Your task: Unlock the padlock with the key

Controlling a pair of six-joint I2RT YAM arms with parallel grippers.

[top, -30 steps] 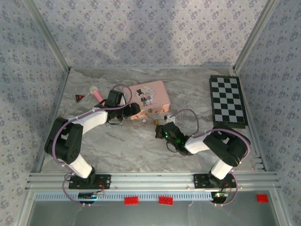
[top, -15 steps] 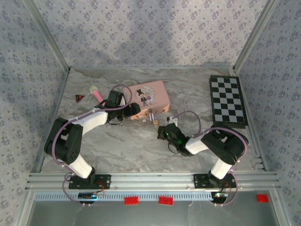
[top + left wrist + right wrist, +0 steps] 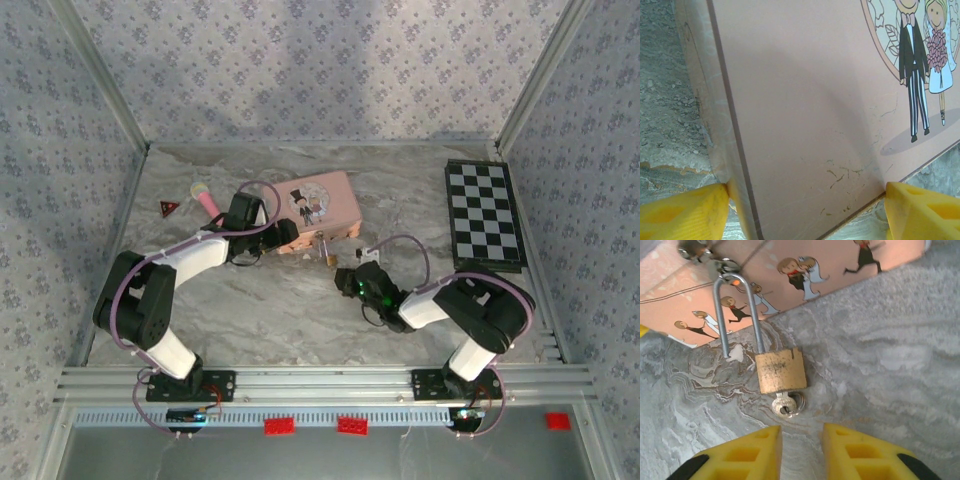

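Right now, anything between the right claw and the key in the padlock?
Nothing visible. The right claw is open, with bare table between it and the key sticking out below the padlock. The left claw grips the tin.

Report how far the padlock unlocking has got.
Done, it seems: the key sits in the padlock and one shackle leg hangs free of the body, so it looks unlocked. In hand: the left gripper clamps the pink tin; the right gripper is open near the key. Left: nothing obvious, though the shackle hangs in the tin's hasp.
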